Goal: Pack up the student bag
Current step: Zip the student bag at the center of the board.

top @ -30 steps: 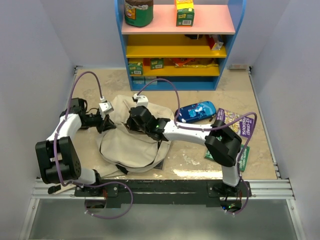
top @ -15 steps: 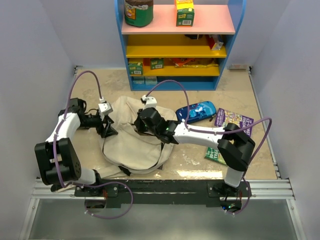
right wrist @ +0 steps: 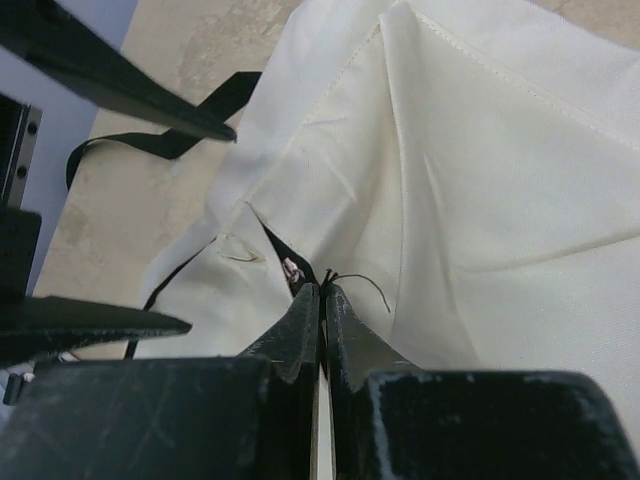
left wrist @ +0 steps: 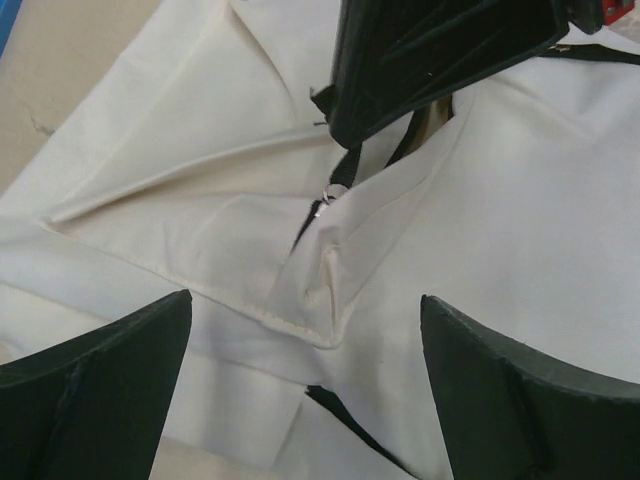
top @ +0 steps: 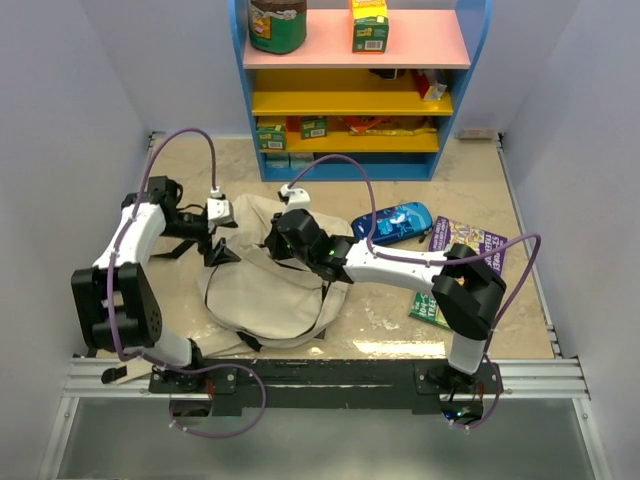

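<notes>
The student bag was laid on the desk. The left tool was held wide open over it, empty; the right tool was pinched shut on its zipper trim.

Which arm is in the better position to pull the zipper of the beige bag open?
Right. The right gripper is shut right at the black zipper of the student bag, so it probably only has to pull. The left gripper stands open above the cloth and holds nothing.
</notes>
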Motion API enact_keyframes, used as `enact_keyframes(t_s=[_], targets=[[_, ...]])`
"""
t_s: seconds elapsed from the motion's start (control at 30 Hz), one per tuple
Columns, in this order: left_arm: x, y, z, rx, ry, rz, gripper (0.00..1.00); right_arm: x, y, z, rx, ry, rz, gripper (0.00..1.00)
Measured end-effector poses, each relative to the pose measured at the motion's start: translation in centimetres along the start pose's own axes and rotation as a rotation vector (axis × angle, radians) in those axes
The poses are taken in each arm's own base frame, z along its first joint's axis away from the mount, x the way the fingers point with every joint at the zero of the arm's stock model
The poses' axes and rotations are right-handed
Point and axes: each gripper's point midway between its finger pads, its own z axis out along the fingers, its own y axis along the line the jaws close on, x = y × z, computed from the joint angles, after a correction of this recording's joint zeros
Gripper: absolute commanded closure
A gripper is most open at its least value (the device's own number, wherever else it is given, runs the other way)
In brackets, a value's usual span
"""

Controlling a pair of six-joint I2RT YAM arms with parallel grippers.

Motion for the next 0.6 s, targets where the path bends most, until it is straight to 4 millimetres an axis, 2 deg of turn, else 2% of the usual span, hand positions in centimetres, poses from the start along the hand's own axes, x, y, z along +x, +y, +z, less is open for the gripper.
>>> enact_keyframes(t_s=[0.07,0.13,0.2,0.3,0.4,0.43,0.53,0.6], targets=[[-0.3,1.0,0.2,0.029,-0.005,0.027,0.03,0.1,0.1,0.0,-0.004,0.005,-0.001,1.00],[-0.5,1.7,0.4,0.070,-0.014,0.041,0.15,0.2,0.1,0.0,-0.005,0.007,-0.003,1.00],[-0.4,2.1,0.6,0.100,-0.020,0.056,0.21,0.4,0.2,0.0,-0.006,0.011,-0.005,1.00],[0.5,1.3,1.2,0.151,-0.014,0.067,0.28,0.4,0.3,0.0,-0.008,0.011,-0.005,1.00],[0.5,0.6,1.4,0.184,-0.011,0.087,0.40,0.2,0.6,0.2,-0.012,0.007,-0.007,1.00],[0.5,0.4,1.5,0.190,-0.011,0.089,0.53,0.1,0.6,0.2,-0.013,0.006,-0.007,1.00],[0.6,0.1,1.5,0.203,-0.006,0.101,0.81,0.2,0.6,0.5,-0.012,0.008,-0.011,1.00],[0.9,0.0,1.5,0.208,0.002,0.105,0.80,0.3,0.6,0.6,-0.011,0.010,-0.012,1.00]])
